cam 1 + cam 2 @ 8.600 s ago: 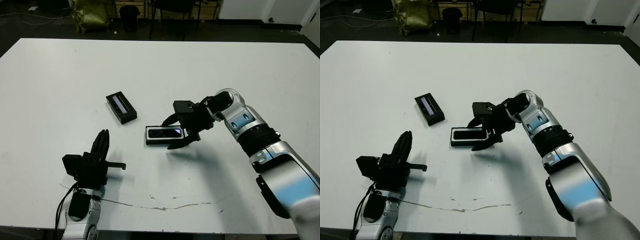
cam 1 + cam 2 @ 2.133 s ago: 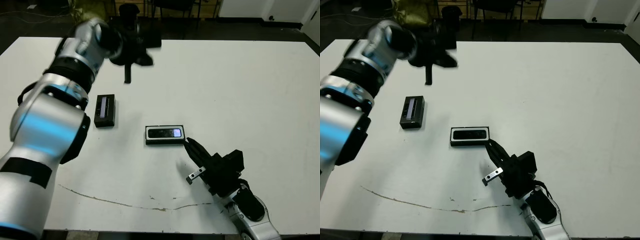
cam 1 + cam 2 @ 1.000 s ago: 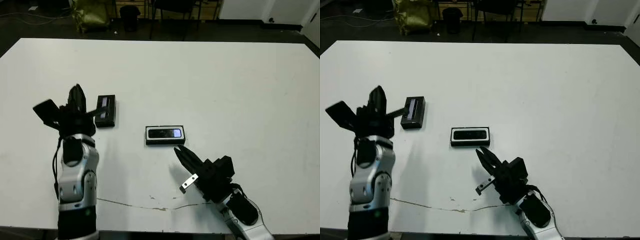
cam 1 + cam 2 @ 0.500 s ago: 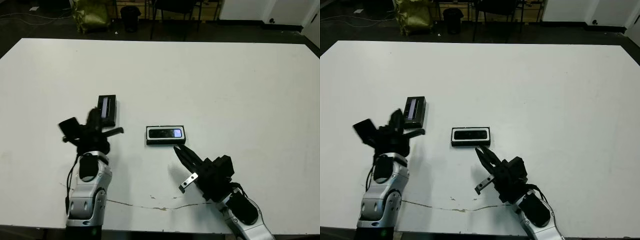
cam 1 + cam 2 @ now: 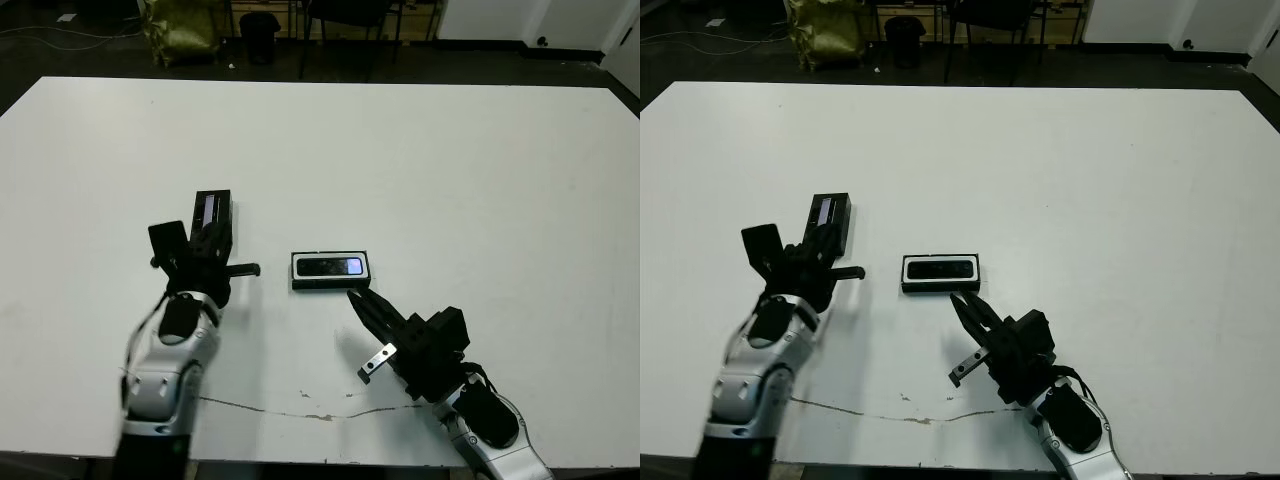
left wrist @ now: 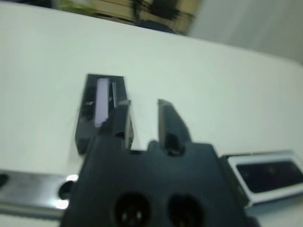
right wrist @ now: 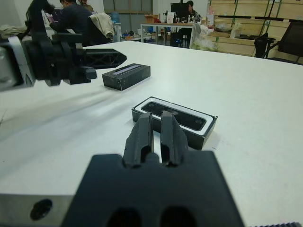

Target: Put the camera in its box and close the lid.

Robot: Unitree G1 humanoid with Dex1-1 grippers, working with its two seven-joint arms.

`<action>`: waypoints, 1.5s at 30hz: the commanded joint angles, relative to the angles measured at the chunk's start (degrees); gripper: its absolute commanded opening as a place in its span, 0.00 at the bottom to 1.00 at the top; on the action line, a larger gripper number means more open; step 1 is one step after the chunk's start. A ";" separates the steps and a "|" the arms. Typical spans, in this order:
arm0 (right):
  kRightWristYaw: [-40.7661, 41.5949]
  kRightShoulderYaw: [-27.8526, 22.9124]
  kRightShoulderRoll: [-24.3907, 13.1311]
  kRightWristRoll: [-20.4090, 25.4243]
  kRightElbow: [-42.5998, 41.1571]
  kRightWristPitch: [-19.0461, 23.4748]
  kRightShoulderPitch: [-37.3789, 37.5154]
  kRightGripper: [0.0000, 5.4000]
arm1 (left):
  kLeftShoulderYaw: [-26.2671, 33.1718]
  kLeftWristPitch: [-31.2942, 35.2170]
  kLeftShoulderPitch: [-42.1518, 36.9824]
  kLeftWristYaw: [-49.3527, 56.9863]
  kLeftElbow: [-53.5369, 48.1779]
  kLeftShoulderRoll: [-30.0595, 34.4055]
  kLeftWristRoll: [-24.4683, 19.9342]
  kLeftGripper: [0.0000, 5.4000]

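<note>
Camera (image 5: 331, 266) fills box (image 5: 297, 281); lid (image 5: 213, 214) partly hidden.

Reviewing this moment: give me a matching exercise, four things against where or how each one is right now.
1. camera
2. lid
3. left gripper
4. right gripper

A. shut, just on the near side of the box
B. lying inside the white-lined box
C. open, next to the lid's near end
D. printed side up on the table, away from the box

Pairs: 1-B, 2-D, 3-C, 4-A

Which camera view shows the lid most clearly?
The right wrist view: the lid is sharp and unobstructed. The eye views show it small, partly behind the left gripper. The left wrist view is blurred.
</note>
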 commanded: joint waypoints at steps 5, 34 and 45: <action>-0.03 -0.34 -0.40 0.77 0.16 0.81 0.93 0.00 | -1.63 3.84 -3.28 2.07 1.18 3.24 7.40 0.56; 1.18 -0.41 -1.71 0.98 -0.77 1.47 0.35 0.00 | 6.41 5.45 -7.04 9.18 7.01 -8.88 0.95 1.00; 2.70 -0.93 -1.63 1.95 1.67 -2.39 0.19 0.00 | 4.71 2.31 -8.75 13.92 11.87 -6.88 9.14 1.00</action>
